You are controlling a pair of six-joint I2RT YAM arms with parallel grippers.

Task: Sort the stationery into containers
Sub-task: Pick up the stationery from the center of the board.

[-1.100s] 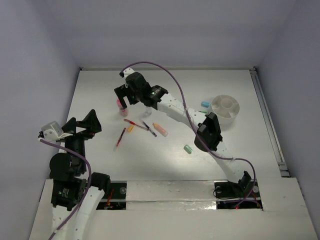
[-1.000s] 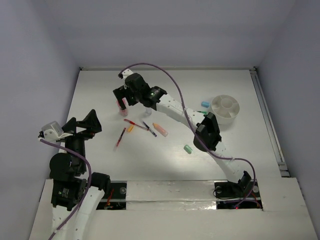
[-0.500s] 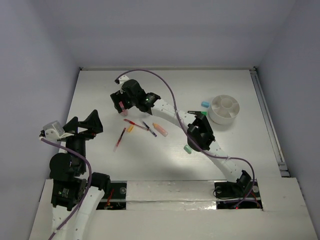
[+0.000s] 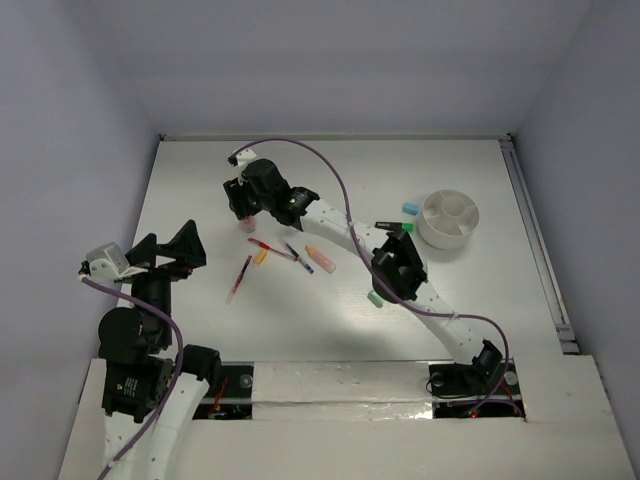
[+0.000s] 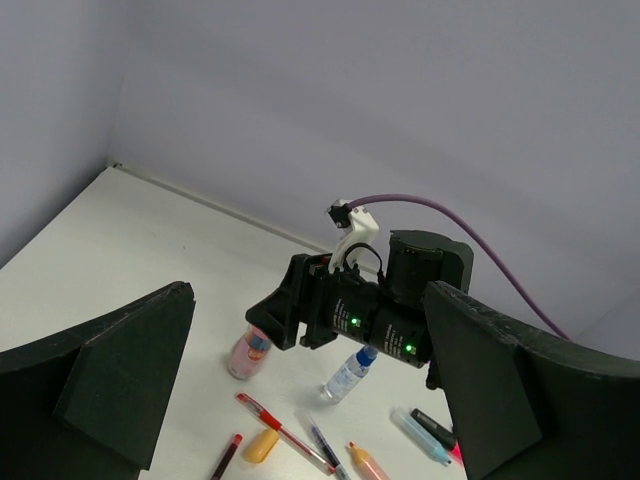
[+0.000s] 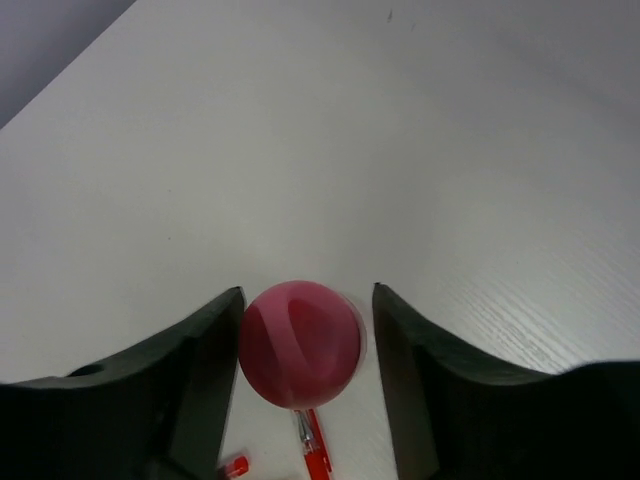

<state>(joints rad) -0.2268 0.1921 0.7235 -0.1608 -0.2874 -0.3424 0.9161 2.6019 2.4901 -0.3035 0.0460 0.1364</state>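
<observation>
A small pink bottle with a round pink cap [image 6: 300, 343] stands upright at the far left of the table [image 4: 243, 211] [image 5: 247, 352]. My right gripper [image 6: 307, 300] straddles it from above [image 4: 241, 203]. Its left finger touches the cap and a narrow gap shows at the right finger [image 6: 415, 360]. Below the bottle lie a red pen [image 4: 268, 247], a dark red pen [image 4: 240, 277], a short orange marker [image 4: 261, 257], a blue pen [image 4: 298, 257] and a peach marker [image 4: 320, 259]. The round whitish cup [image 4: 450, 217] stands at the right. My left gripper [image 4: 170, 245] hangs open and empty near the left edge.
A clear bottle with a blue cap [image 5: 350, 375] stands under the right wrist. A mint eraser [image 4: 376, 298] lies beside the right forearm. A blue eraser [image 4: 410, 208] and a green marker [image 4: 400, 227] lie left of the cup.
My right gripper has slid left and down over the pink bottle, and its jaws have narrowed around the cap. The left arm has not moved.
</observation>
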